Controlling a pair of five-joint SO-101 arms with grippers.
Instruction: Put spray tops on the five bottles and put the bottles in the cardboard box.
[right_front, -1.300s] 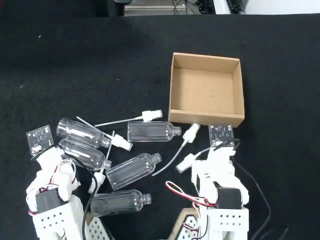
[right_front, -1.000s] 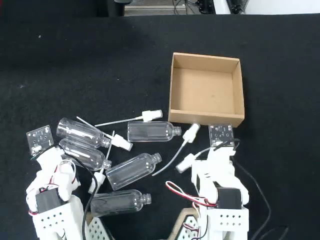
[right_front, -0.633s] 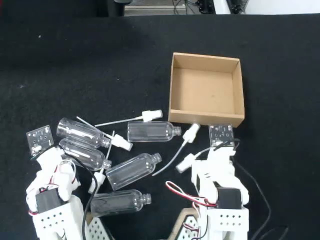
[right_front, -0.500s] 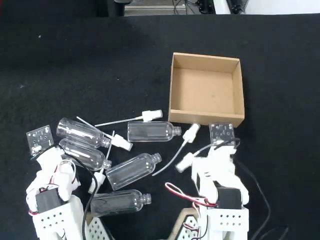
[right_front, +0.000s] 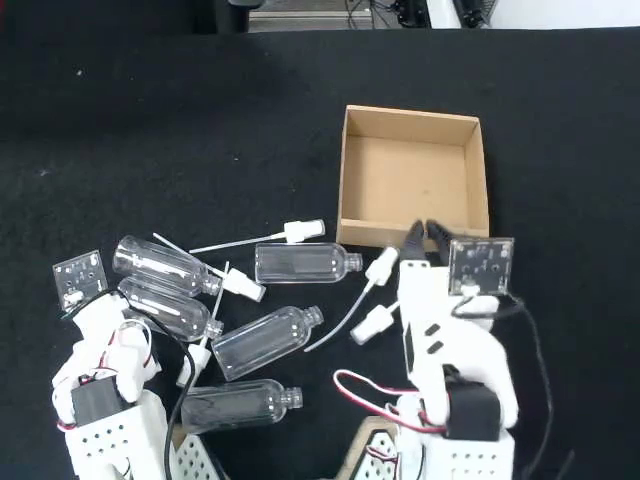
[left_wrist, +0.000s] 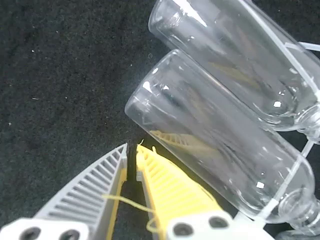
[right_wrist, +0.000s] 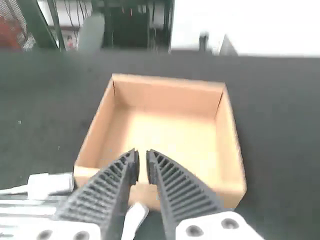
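Note:
Five clear bottles lie uncapped on the black table: two side by side (right_front: 168, 265) (right_front: 165, 308) at the left, one (right_front: 305, 263) before the box, one (right_front: 265, 340) in the middle, one (right_front: 238, 403) nearest. Loose white spray tops (right_front: 305, 232) (right_front: 243, 285) (right_front: 383, 265) (right_front: 372, 323) lie among them. The cardboard box (right_front: 412, 195) stands empty. My right gripper (right_front: 425, 233) (right_wrist: 141, 159) hangs shut and empty over the box's near wall (right_wrist: 90, 167). My left gripper (left_wrist: 132, 150) is shut and empty, its tips at the base of a bottle (left_wrist: 220, 150) beside another bottle (left_wrist: 240, 55).
A fifth spray top (right_front: 195, 360) lies by the left arm (right_front: 100, 350), its tube under the bottles. Cables trail from both arm bases at the table's near edge. Open black table stretches to the left of and beyond the box.
The right arm has lifted and swung forward, bringing its gripper from low near its base up to the box's near wall. The left arm, bottles and spray tops have stayed put.

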